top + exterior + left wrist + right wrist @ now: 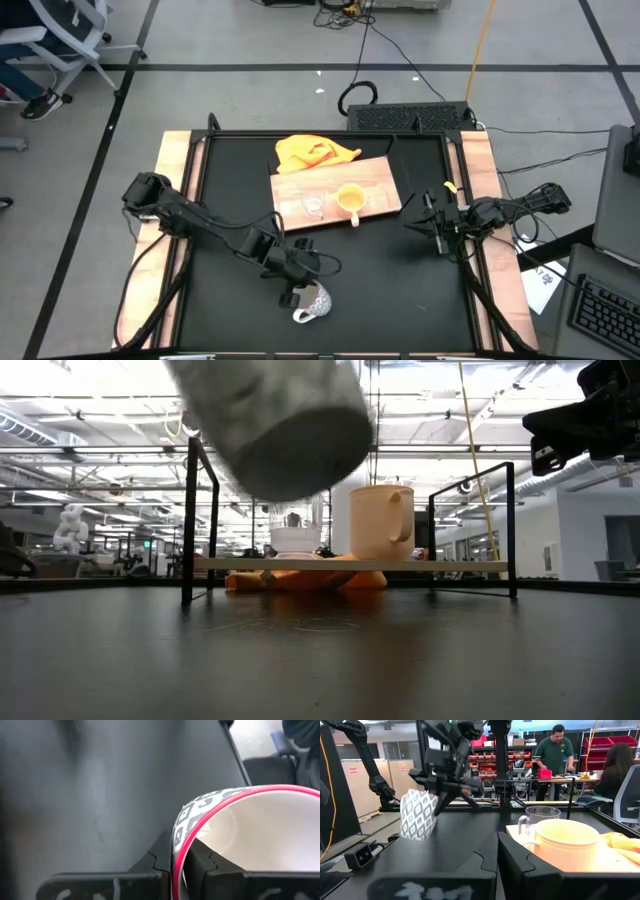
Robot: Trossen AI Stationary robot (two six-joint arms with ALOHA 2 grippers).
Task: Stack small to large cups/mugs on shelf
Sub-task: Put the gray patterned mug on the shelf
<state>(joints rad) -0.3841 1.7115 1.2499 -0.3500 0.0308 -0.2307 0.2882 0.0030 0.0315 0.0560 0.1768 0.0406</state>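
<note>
Left gripper (296,283) fingers (200,855) pinching rim of patterned white mug (240,840), lifted off black table (380,290), yellow-orange mug (565,845) and clear glass cup (540,815) on wooden shelf (380,180) just ahead of right gripper (497,851), fingers narrowly apart, empty

Yellow cloth (314,152), crumpled on the black table (400,290). Black metal frame (188,520) around the table. Two persons (556,751) at a workbench beyond. Red bins (605,742) on shelving.
</note>
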